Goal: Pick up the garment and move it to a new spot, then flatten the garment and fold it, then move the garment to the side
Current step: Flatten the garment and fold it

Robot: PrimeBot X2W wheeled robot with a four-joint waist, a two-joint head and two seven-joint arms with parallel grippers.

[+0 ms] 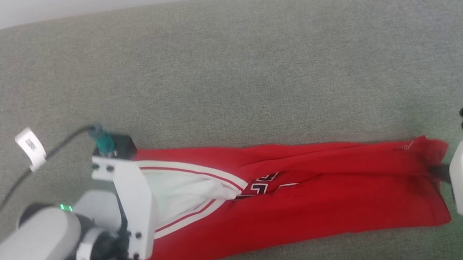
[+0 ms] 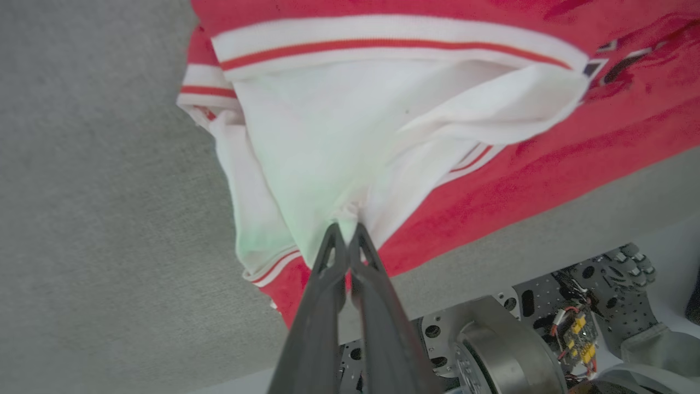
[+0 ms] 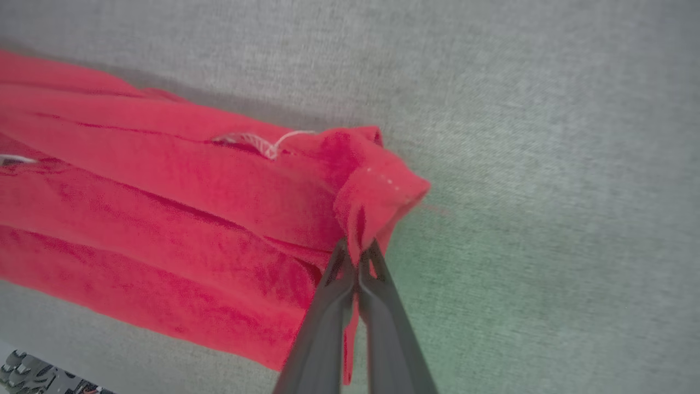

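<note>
My left tool and right tool pinch opposite ends of the garment, stretched left-to-right across the lower frame.

White screwed wrist brackets carry dark jaws.

Right gripper at 6 o'clock, dark fingers pressed together on bunched hem corner of red garment, cloth spreading in folds toward 9 o'clock, loose white thread toward 11 o'clock, grey fabric surface from 12 to 5 o'clock
</note>
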